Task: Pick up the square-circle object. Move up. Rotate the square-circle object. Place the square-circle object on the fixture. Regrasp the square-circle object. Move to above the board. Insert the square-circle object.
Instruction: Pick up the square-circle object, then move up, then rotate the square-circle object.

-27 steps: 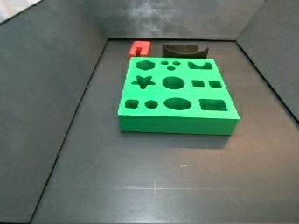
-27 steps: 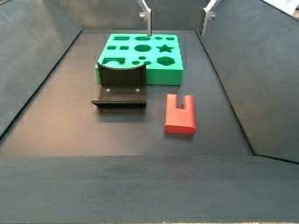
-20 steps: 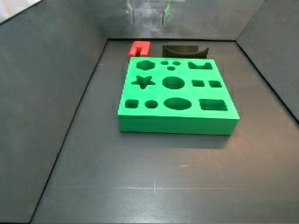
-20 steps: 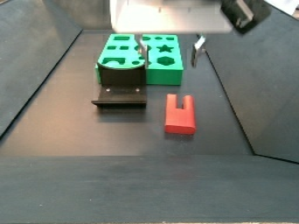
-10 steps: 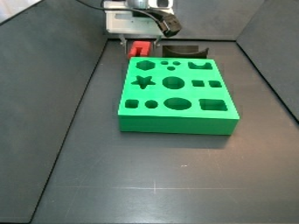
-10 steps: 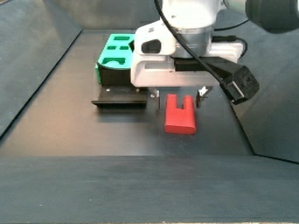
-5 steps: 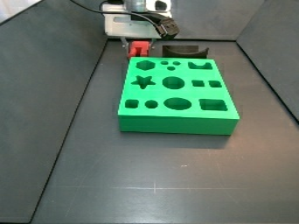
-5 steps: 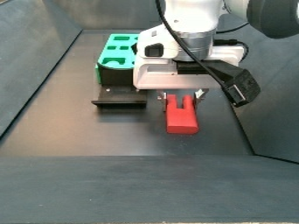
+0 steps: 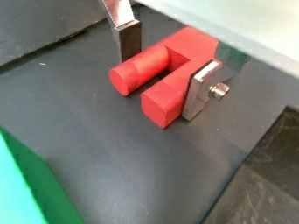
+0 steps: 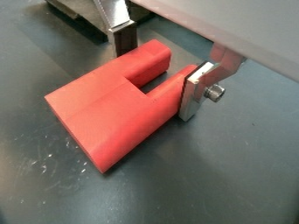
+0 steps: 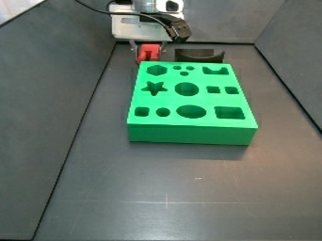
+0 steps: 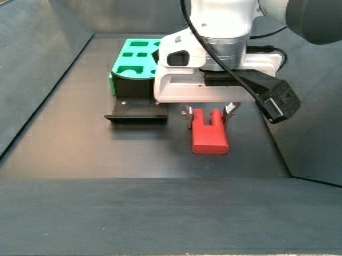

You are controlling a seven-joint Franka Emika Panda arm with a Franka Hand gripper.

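Observation:
The square-circle object is a red block with one round and one square prong. It lies on the dark floor in both wrist views [image 9: 158, 74] [image 10: 111, 109] and in both side views [image 12: 207, 137] [image 11: 149, 54]. My gripper [image 9: 163, 74] [image 10: 162, 72] [image 12: 209, 112] is down over its pronged end. One silver finger [image 9: 205, 87] lies flat against the square prong. The other finger [image 9: 126, 37] stands at the round prong. The jaws look shut on the block. The black fixture [image 12: 136, 108] [image 11: 198, 54] stands beside it. The green board [image 11: 189, 99] [image 12: 147, 55] lies past the fixture.
Dark walls close in the floor on the sides and at the back. A corner of the green board [image 9: 24, 188] shows in a wrist view. The arm's white body hides part of the board in a side view.
The gripper came down from above over the red block. In the last half second the fingers drew in slightly against the prongs; the block has moved a little.

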